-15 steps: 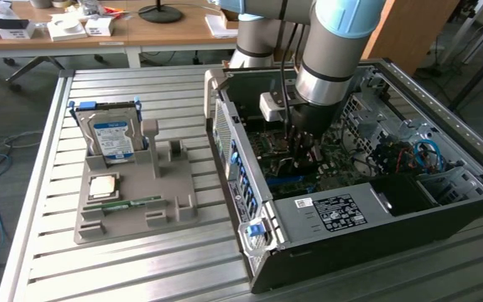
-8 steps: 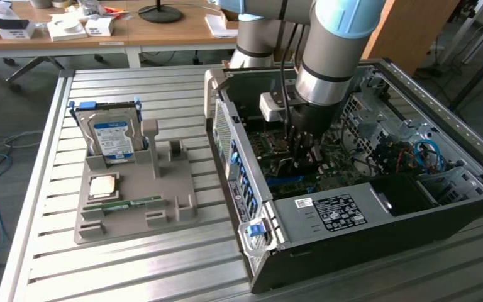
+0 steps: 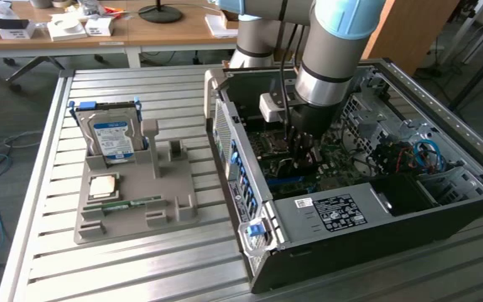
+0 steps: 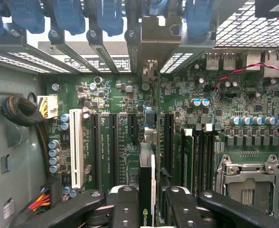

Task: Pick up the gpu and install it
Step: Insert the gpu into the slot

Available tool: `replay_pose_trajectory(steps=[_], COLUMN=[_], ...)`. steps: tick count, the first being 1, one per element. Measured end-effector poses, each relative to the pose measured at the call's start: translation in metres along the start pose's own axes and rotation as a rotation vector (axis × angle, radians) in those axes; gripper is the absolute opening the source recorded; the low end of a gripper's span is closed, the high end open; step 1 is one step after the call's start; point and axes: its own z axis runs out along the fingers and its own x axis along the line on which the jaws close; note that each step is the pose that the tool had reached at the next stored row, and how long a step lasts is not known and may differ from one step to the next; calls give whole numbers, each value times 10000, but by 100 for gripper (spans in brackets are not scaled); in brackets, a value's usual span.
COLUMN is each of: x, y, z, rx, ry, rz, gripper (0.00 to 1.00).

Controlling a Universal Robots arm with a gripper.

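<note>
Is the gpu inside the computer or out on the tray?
Inside. The pincer holds the gpu edge-on over the motherboard slots; seated or not, cannot tell.

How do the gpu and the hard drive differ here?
The gpu sits clamped in the claw inside the computer case, above the motherboard; the hard drive stands in the grey holder outside it. The gpu is a thin card; the hard drive is a thicker silver block with a blue-white label. Both stand on edge.

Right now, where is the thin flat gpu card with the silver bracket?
In the wrist view the gpu stands edge-on in the gripper, inside the open black computer case, over dark expansion slots on the green motherboard.
</note>
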Motion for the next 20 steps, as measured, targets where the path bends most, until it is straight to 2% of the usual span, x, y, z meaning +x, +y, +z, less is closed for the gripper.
replay_pose_trajectory(steps=[20], x=[1], y=[1], z=[18], rx=[-1], ry=[2], rz=[0], gripper=[26])
